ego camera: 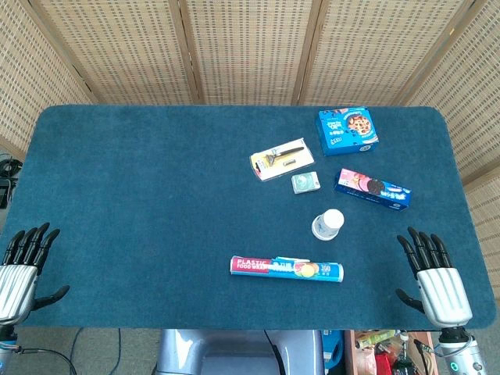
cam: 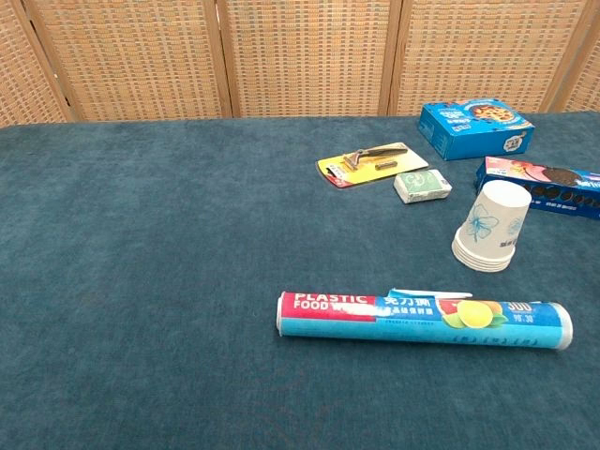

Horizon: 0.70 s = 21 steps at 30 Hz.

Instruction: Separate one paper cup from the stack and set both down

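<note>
A stack of white paper cups (ego camera: 327, 224) with a blue flower print stands upside down on the blue cloth, right of centre; the chest view shows the paper cups (cam: 489, 227) with several nested rims at the base. My left hand (ego camera: 22, 266) hovers at the table's front left corner, fingers spread, holding nothing. At the front right edge hovers my right hand (ego camera: 433, 273), also spread and empty, well right of the cups. Neither hand appears in the chest view.
A food wrap box (ego camera: 287, 269) lies in front of the cups. Behind them are a cookie pack (ego camera: 373, 187), a small green packet (ego camera: 305, 182), a razor on a yellow card (ego camera: 280, 158) and a blue biscuit box (ego camera: 348, 130).
</note>
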### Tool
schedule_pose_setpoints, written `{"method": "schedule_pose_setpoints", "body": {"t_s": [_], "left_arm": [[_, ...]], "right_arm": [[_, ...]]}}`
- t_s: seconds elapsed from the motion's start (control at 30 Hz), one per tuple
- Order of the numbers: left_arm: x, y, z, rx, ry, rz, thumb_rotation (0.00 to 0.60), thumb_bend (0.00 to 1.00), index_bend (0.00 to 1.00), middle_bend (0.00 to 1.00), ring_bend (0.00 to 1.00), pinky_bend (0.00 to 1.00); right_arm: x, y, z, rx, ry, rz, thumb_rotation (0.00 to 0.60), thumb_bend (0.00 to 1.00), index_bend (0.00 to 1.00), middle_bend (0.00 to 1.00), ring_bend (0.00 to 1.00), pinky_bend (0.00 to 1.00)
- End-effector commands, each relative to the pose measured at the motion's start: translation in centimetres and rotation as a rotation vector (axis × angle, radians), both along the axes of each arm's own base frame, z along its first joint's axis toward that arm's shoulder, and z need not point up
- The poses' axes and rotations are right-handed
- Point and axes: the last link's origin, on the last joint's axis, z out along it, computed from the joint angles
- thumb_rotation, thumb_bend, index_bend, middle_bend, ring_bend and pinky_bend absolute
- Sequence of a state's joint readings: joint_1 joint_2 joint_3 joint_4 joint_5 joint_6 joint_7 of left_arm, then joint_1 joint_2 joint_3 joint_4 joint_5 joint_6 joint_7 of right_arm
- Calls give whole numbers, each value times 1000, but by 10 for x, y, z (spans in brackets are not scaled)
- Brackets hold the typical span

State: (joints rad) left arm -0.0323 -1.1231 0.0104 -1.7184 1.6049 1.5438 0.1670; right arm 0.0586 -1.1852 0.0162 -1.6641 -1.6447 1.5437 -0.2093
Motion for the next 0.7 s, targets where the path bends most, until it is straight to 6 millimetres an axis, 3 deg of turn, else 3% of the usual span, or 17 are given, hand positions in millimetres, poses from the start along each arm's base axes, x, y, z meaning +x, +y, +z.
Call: {"method": "schedule_pose_setpoints", "body": {"t_s": [0.03,0.7], "left_arm": [[0,0,0,-1,0,1,600,150,0,0,0,0],[-2,3,4,11,-21,7,600,151,0,0,0,0]], "right_arm": [[0,0,-1,7,1,2,600,122,0,0,0,0],[0,-3,-1,-1,-2,-4,600,121,0,0,0,0]]}}
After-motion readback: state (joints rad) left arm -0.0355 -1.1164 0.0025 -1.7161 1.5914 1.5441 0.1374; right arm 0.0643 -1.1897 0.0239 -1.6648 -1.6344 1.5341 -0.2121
